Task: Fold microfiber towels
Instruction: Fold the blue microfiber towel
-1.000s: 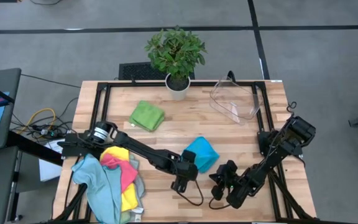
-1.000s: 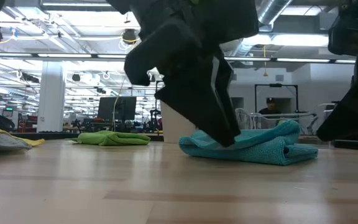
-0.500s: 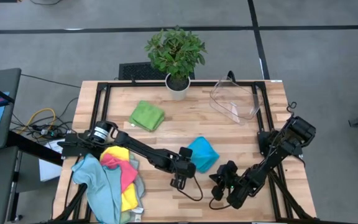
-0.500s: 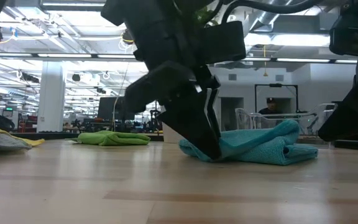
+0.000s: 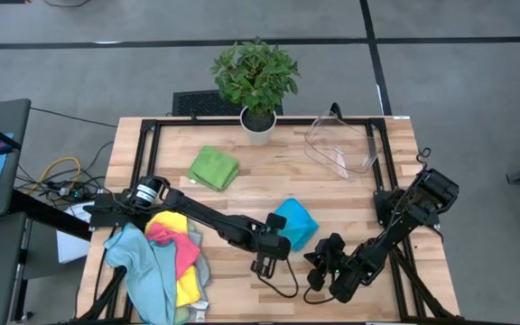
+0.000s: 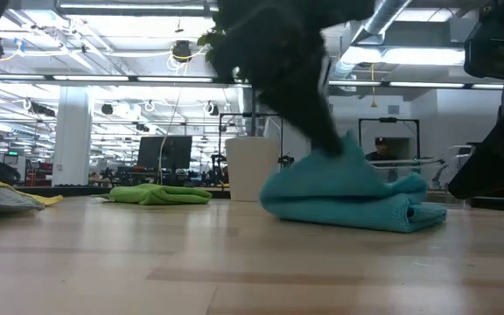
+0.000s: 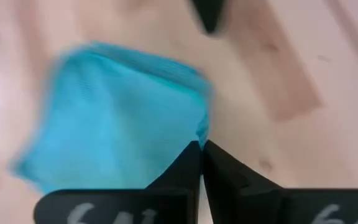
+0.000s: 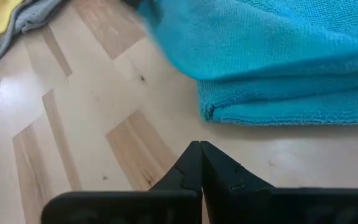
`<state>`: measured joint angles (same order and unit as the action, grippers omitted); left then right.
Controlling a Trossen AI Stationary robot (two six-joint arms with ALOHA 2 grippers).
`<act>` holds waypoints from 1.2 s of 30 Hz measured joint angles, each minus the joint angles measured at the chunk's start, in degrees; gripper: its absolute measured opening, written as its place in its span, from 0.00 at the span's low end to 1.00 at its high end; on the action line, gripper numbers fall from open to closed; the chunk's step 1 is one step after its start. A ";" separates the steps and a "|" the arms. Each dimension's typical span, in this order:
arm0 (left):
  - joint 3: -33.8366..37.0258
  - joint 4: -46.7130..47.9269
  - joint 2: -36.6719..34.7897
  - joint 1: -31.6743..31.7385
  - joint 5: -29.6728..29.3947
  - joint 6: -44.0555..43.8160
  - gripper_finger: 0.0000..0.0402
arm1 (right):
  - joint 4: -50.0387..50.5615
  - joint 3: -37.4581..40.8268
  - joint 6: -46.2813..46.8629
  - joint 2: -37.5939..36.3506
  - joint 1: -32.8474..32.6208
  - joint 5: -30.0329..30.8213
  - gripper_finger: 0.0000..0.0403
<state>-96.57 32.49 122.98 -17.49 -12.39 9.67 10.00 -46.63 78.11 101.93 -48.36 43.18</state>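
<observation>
A folded blue towel lies mid-table, and my left gripper is shut on its near left corner. In the low view the towel rises in a peak under the dark fingers. My right gripper is shut and holds nothing, just near of the towel; its wrist view shows the towel's folded edge ahead of the tips. A folded green towel lies flat at the far left. Several loose towels are heaped at the near left corner. My left gripper pinches the blue towel's corner between its two fingertips, slanting down from the table's near left. The pinched cloth is drawn up into a peak. The rest of the towel lies on the table. I cannot tell how many layers it holds.
A potted plant stands at the far edge, with a clear plastic bin to its right. Bare wood shows between the green and blue towels. A monitor and cables lie off the table's left side.
My left gripper has shut on the blue towel's near left corner and risen, drawing that part of the cloth up into a peak. The rest of the towel has stayed on the table.
</observation>
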 joint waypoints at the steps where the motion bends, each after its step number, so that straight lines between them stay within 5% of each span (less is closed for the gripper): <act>1: -1.09 0.50 -0.02 0.54 -0.69 1.03 0.01 | 0.00 0.00 0.00 0.00 0.00 0.00 0.06; 15: -3.02 -1.24 -0.11 11.74 -0.23 2.69 0.01 | -0.22 0.00 -0.02 0.00 0.43 0.84 0.06; 26: -3.02 -5.39 -0.11 14.66 1.22 2.56 0.01 | -0.15 0.00 -3.07 -0.32 6.94 3.39 0.06; 31: -1.63 -10.61 -0.11 14.92 2.97 1.39 0.01 | 1.63 -0.02 -5.01 -4.62 6.94 5.18 0.07; 36: 0.60 -14.52 0.29 14.94 4.81 1.30 0.01 | 13.59 -0.02 1.04 -12.38 5.79 5.62 0.08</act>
<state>-95.97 17.97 123.27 -2.55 -7.58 10.97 23.59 -46.65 79.15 89.55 -42.57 48.79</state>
